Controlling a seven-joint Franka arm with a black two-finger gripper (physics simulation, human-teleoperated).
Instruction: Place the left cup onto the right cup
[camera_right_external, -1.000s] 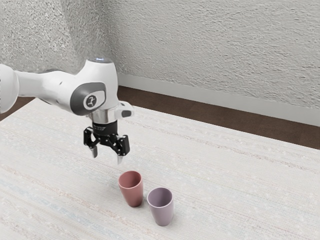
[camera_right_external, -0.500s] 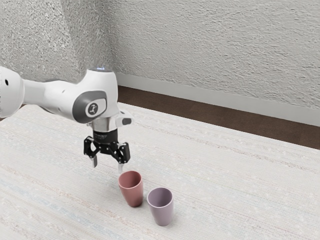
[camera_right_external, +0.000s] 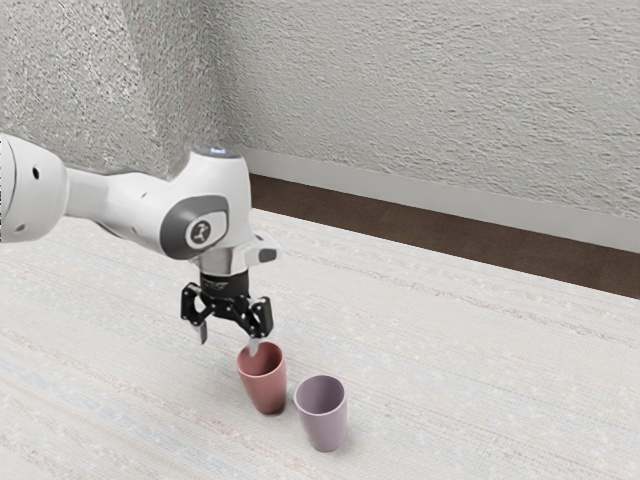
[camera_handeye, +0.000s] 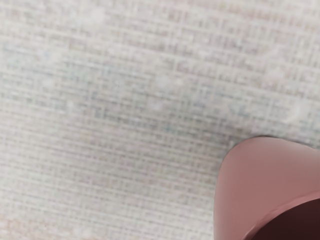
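A dusty-red, tapered, handleless cup (camera_right_external: 263, 382) is seen standing upright, mouth up, on the pale, woven-textured tabletop (camera_right_external: 480, 340). Just beside the dusty-red cup, toward the exterior view's right and a little nearer the camera, a mauve cup of the same tapered shape (camera_right_external: 321, 414) is also set upright. Their walls are close, but whether they touch cannot be told.

The black two-finger gripper (camera_right_external: 228, 341) of the white Franka arm (camera_right_external: 120, 205) is held pointing downward just above the dusty-red cup, offset toward the exterior view's left of it. Its fingers are spread apart and nothing is clasped between them. One fingertip (camera_right_external: 253, 347) is found at the dusty-red cup's rim, on the side toward the exterior view's left. Whether it touches the rim or hangs just over it cannot be told. The other finger is placed out beyond the dusty-red cup's wall, over bare tabletop and clear of the cup.

In the wrist view, the dusty-red cup (camera_handeye: 265, 185) is seen close beneath the hand. Its outer wall and a dark slice of its inside are shown, with the tabletop (camera_handeye: 125, 100) spread around it.

Behind the dusty-red cup, past the table's far edge, a strip of dark brown floor (camera_right_external: 450, 225) is seen. Beyond that, a pale skirting board (camera_right_external: 470, 199) is set along a rough grey plaster wall (camera_right_external: 450, 90).
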